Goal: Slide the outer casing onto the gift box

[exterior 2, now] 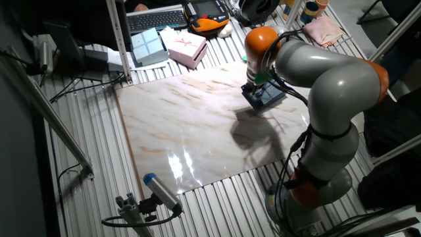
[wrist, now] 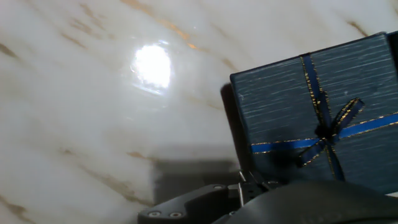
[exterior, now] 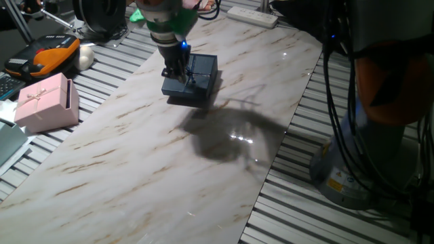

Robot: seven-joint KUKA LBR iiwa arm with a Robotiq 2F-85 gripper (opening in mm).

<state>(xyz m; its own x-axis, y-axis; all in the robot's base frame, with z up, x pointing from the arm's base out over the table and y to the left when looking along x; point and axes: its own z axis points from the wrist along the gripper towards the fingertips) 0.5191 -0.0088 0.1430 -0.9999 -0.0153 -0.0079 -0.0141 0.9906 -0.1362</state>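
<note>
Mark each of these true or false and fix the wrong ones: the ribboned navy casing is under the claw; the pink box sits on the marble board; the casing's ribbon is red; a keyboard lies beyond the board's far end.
1. The outer casing is under the claw. True: the claw is down on it, though whether the jaws grip it cannot be told.
2. The pink box sits on the marble board. False: it stands off the board, on the slatted surface beside it.
3. The casing's ribbon is red. False: the hand view shows a blue ribbon with gold edging, tied in a bow.
4. A keyboard lies beyond the board's far end. True, seen in the other fixed view.
</note>
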